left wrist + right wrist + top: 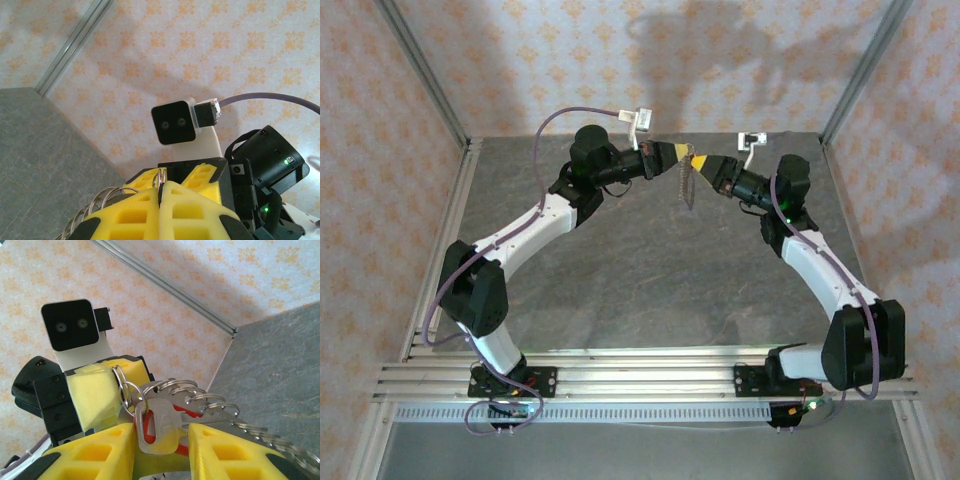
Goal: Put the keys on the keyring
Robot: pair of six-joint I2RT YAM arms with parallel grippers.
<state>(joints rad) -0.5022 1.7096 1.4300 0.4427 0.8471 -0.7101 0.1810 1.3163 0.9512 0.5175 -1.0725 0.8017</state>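
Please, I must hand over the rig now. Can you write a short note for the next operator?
Left gripper: shut on the keyring, held up above the table.
Right gripper: closing on the key, its head at a ring beside the left gripper.
Done: both things are up and together.
Left to do: whether the key is already threaded is unclear; check, then finish threading.

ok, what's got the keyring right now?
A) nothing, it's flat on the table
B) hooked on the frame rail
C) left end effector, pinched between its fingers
C: the left end effector is shut on the keyring, whose wire pokes up from between its closed yellow tips.
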